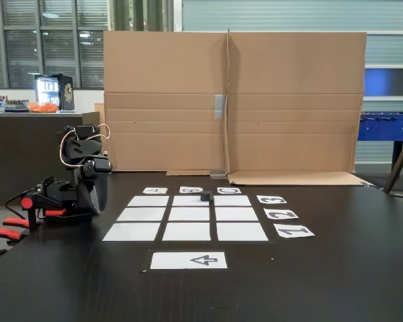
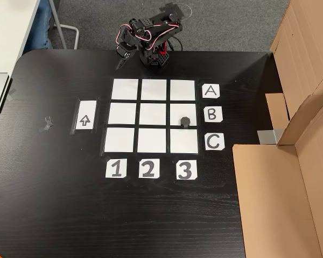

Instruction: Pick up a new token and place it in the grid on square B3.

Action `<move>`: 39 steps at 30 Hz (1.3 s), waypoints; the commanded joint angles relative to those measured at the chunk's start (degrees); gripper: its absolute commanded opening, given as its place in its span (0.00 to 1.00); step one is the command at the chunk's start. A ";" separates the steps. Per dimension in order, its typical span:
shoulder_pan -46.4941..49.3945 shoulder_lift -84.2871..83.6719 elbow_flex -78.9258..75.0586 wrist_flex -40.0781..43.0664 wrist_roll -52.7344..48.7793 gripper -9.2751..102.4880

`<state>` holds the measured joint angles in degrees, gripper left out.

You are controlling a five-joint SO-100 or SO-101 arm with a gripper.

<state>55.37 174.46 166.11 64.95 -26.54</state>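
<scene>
The grid (image 2: 153, 114) of nine white paper squares lies on the black table, also seen in the low fixed view as the grid (image 1: 188, 215). One black token (image 2: 185, 121) rests on square B3 (image 2: 183, 110), close to that square's edge toward the C row. In the low view the token (image 1: 205, 197) stands at the right edge of square B3 (image 1: 188, 200). The arm is folded up beyond the A row. My gripper (image 2: 121, 62) hangs down near the table edge, fingers together and holding nothing, well apart from the token. The gripper (image 1: 35, 202) sits low at the left.
A white sheet with a black arrow (image 2: 84, 120) lies beside column 1. Labels A, B, C (image 2: 212, 114) and 1, 2, 3 (image 2: 147, 169) edge the grid. Cardboard walls (image 2: 290, 177) stand past the letter labels. A tape scrap (image 2: 46, 123) lies near the arrow sheet.
</scene>
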 commanded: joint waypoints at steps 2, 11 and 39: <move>1.93 4.31 1.05 1.49 -1.32 0.08; 4.83 12.83 2.72 5.98 -2.72 0.08; 5.01 15.64 3.16 6.59 -1.41 0.08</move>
<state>59.94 189.67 169.28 71.28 -28.56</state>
